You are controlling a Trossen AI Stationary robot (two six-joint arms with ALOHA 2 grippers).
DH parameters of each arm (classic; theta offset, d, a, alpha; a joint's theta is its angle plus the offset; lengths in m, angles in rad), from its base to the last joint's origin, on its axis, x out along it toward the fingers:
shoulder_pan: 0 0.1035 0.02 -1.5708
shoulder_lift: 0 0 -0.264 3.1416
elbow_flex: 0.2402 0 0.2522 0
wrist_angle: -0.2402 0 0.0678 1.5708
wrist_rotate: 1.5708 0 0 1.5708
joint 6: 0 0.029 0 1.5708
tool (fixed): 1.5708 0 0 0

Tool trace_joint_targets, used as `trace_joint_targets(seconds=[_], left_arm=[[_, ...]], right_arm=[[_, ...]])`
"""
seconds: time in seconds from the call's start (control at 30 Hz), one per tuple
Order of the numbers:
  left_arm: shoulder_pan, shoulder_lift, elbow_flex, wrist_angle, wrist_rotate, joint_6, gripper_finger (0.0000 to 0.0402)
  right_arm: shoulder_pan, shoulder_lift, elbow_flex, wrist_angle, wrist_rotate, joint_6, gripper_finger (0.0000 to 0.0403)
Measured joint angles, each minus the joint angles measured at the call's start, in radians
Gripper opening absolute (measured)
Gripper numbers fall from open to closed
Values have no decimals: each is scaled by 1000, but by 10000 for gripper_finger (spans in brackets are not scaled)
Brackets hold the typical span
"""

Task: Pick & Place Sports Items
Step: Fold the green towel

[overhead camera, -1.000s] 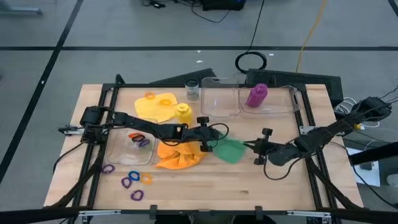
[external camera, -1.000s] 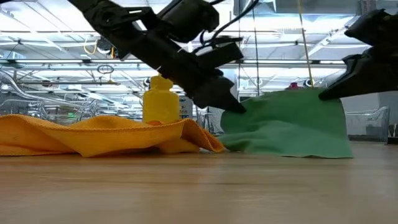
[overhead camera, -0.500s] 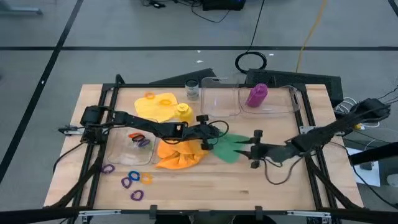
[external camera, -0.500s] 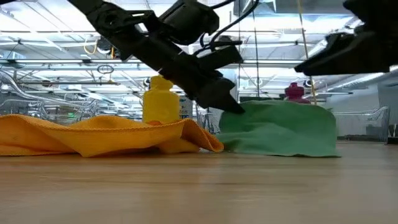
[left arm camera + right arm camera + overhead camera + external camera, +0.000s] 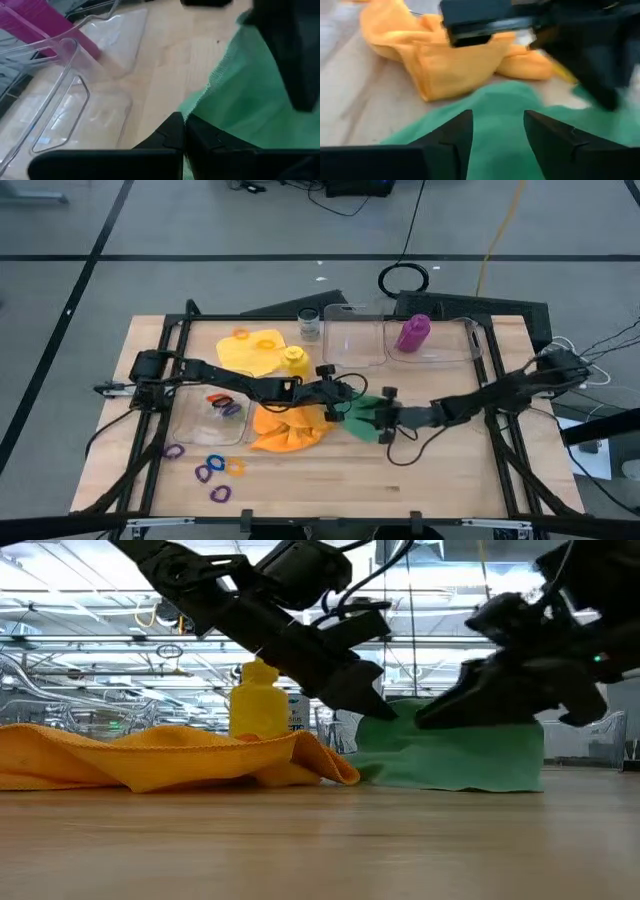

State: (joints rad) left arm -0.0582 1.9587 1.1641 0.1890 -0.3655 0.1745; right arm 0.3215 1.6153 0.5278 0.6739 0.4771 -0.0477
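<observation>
Since the earlier frames, our right gripper has slid across the table onto the green cloth, which looks more bunched than before; the left gripper has stayed put.

From above, we see the green cloth lying mid-table, just beside the orange cloth. The left fingers are pinched together on the green cloth's far-left edge. The right fingers are spread over its other side, holding nothing yet. Counting here: 3 cloths, with the yellow cloth near the far edge; 2 bottles, a yellow bottle and a purple bottle lying in a clear box; about 8 elastic rings that we can make out, 4 or 5 loose near the front-left, 2 in a second clear box, 2 on the yellow cloth.

At table height, both grippers meet over the green cloth, which rests on the wood.

Through the left wrist, the closed fingers sit on the cloth's stitched hem.

Through the right wrist, 2 parted fingers straddle green fabric, with orange cloth beyond.

To do this well, we judge the right fingers should drop until fabric sits fully between them, then close on a thick fold, clear of the left gripper, before either arm lifts.
</observation>
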Motion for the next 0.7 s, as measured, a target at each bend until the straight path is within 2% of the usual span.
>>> trace_joint_targets(seconds=[0.1,0.3,0.7], left_arm=[[2,0,0,0,-2,-11,0],[8,0,0,2,-18,-20,0],[2,0,0,24,-54,-17,0]], right_arm=[[-23,44,0,-2,-58,48,111],[-31,73,0,-68,-59,74,88],[-29,-17,0,-279,9,89,55]])
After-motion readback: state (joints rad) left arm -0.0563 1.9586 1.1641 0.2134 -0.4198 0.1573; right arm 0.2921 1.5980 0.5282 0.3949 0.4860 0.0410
